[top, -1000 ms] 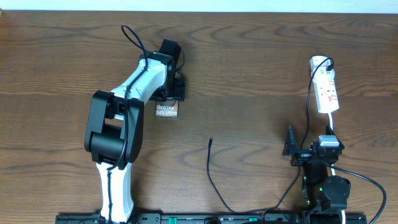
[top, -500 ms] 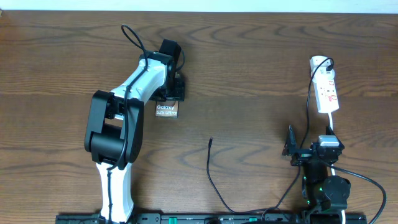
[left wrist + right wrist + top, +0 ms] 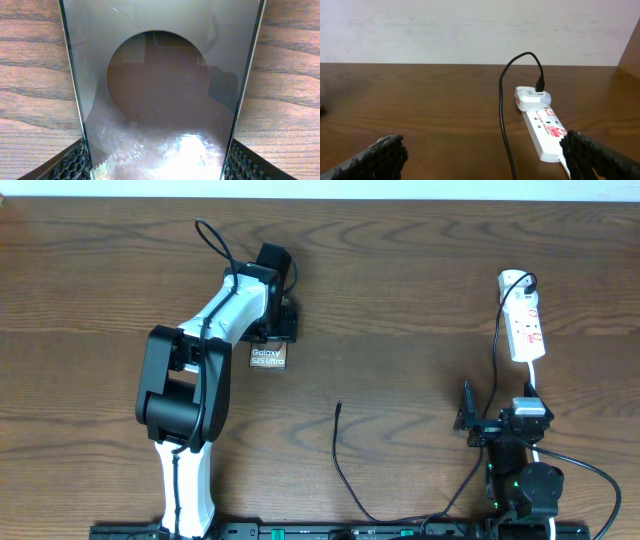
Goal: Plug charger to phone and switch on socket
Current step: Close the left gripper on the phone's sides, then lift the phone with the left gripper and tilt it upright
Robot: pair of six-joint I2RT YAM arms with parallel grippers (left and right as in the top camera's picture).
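Wooden bench [image 3: 420, 240]: brown grain under both arms
Left arm: white and black, stretched forward and angled right, wrist bent down over the phone's far end
Left tool [image 3: 272, 338]: narrowed onto the phone [image 3: 268, 359], pads [image 3: 75, 162] against its two long silver edges
Right arm: folded low at the near right edge
Right tool [image 3: 482, 145]: spread wide, holding nothing, pointed toward the socket [image 3: 545, 127]
Phone: left of centre, near end showing below the left tool
Writing: white "Galaxy S25 Ultra" on the brown screen; the socket's red marks are too small to read
Socket: far right, lying lengthwise, white adapter plugged in at its far end
Charger [image 3: 339, 408]: black cable from that adapter, connector tip loose mid-bench, well apart from the phone
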